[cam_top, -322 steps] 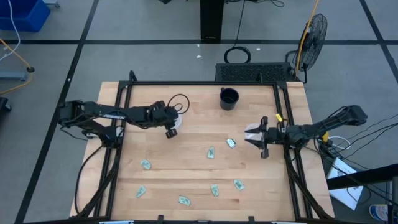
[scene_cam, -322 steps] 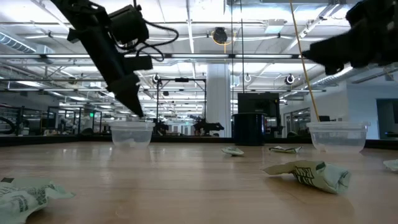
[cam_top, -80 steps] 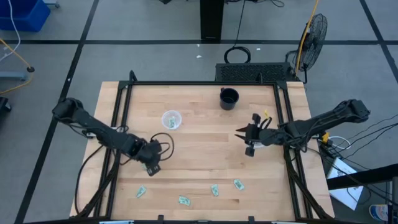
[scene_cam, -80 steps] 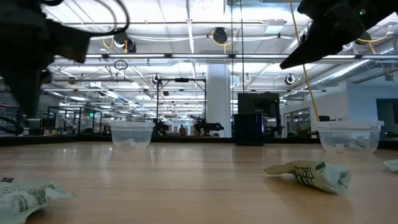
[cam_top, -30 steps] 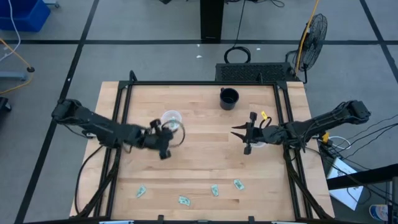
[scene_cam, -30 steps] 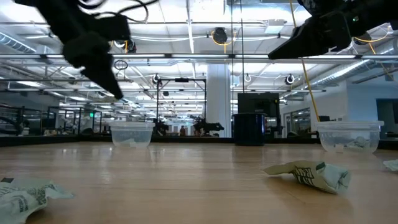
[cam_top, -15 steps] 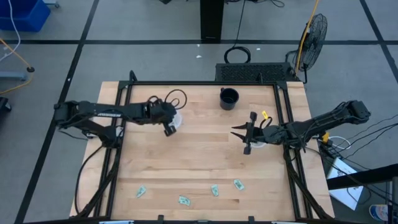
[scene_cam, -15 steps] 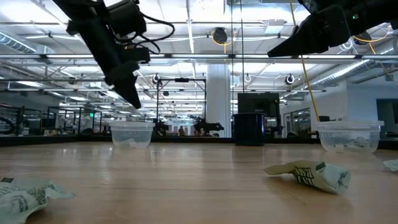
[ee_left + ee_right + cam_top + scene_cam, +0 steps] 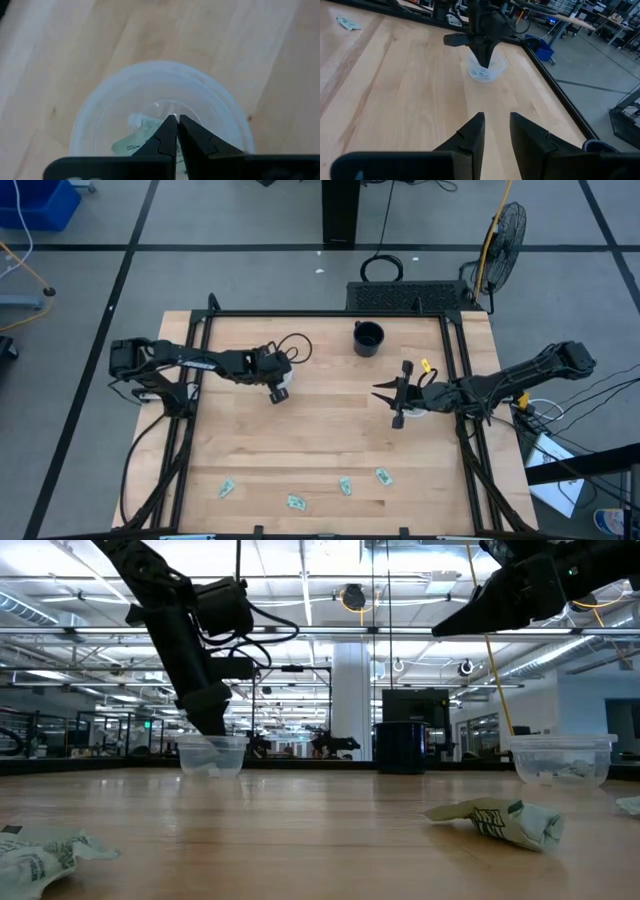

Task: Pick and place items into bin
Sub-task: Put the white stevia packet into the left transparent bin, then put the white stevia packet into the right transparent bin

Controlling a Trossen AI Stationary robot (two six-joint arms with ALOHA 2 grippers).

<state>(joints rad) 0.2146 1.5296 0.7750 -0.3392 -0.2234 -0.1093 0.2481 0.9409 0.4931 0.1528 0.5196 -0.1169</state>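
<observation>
The bin on the left, a clear plastic cup (image 9: pixel 160 115), stands on the wooden table left of centre (image 9: pixel 281 378). A pale green wrapped item (image 9: pixel 131 142) lies inside it. My left gripper (image 9: pixel 176 120) points down into the cup's mouth (image 9: pixel 212 740), its fingers all but together with nothing showing between them. Several more items lie near the table's near edge (image 9: pixel 227 487) (image 9: pixel 295 502) (image 9: pixel 345 485). My right gripper (image 9: pixel 496 122) hangs open above the table's right half (image 9: pixel 386 402), holding nothing, beside a second clear cup (image 9: pixel 548 758).
A black cup (image 9: pixel 368 338) stands at the far middle of the table. A crinkled item (image 9: pixel 495 818) lies close to the low camera, another at its left (image 9: pixel 40 855). Black frame rails (image 9: pixel 200 360) run along the table's sides. Bare wood lies between the two arms.
My left gripper has come down a little over the clear cup, to its mouth, pointing steeply down. My right arm has moved a little toward the centre.
</observation>
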